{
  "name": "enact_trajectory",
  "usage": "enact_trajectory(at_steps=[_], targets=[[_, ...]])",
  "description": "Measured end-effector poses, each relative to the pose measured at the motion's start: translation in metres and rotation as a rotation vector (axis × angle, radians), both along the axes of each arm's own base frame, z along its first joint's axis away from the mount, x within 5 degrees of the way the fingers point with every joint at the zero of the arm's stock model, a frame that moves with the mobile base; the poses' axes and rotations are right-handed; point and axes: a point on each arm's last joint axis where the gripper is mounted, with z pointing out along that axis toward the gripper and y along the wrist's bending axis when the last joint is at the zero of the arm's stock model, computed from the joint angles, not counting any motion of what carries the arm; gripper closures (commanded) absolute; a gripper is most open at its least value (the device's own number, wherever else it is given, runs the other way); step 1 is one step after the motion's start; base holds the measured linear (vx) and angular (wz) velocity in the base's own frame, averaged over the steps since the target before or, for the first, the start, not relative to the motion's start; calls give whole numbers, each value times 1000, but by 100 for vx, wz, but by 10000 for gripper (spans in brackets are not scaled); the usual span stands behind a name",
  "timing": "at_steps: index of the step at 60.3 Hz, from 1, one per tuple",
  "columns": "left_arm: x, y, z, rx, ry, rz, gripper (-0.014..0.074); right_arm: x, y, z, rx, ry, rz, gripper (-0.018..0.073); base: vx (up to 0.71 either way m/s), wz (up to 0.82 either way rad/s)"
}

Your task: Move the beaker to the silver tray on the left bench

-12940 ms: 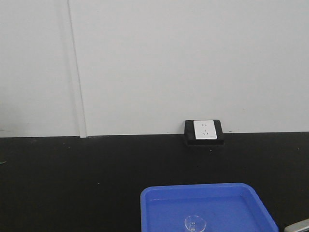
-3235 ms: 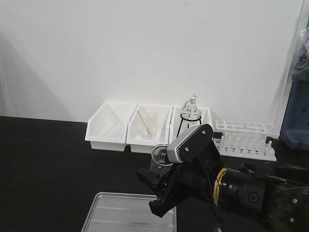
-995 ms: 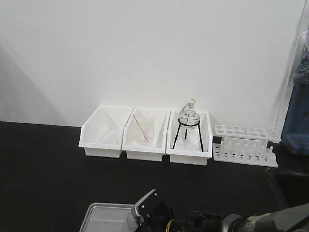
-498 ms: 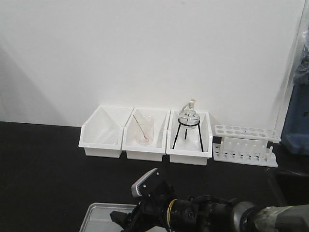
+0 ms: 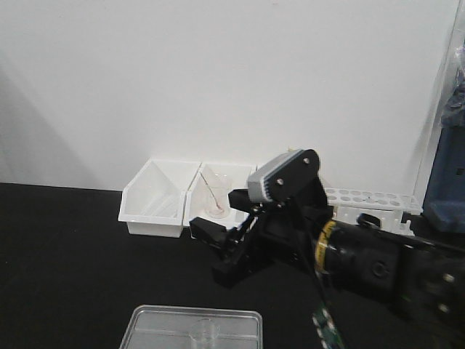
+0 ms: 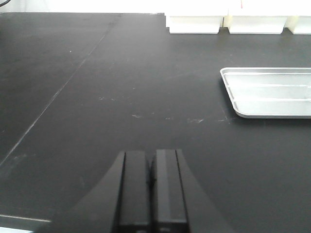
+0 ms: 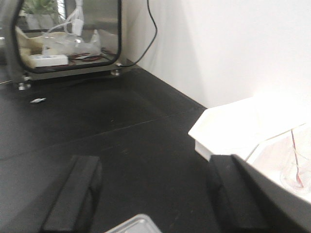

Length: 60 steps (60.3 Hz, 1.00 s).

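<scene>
The beaker (image 5: 205,331), small, clear and nearly see-through, stands upright inside the tray (image 5: 145,329), a shallow shiny metal rectangle on the black bench (image 5: 65,247). The right gripper (image 5: 218,251) hangs above the tray, jaws apart and empty. Left of the tray, the left gripper (image 6: 151,187) has its jaws pressed together.

bare left bench (image 5: 65,254) lies open around silver tray (image 5: 152,329); white bins (image 5: 156,200) line the wall.

Black left bench (image 6: 97,97), silver tray (image 6: 267,92) flat on it, white bins (image 5: 156,207) along wall
</scene>
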Motion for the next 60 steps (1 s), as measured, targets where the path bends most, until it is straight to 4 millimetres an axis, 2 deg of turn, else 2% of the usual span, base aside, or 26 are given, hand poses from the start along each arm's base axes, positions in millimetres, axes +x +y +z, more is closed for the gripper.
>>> enact_trajectory(at_steps=[14,20,30,39,51,60], targets=[[0,0,0,0,0,0,595,-84,-44,19,35,-47,20,272,0,0],[0,0,0,0,0,0,595,-110,-58,24,47,-101,27,317,0,0],[0,0,0,0,0,0,595,-143,-76,31,81,-178,27,369,0,0],[0,0,0,0,0,0,595,-160,-84,40,110,-239,31,376,0,0],[0,0,0,0,0,0,595,-172,-92,50,181,-262,25,377,0,0],[0,0,0,0,0,0,595,-175,-114,58,346,-176,-172,462,0,0]])
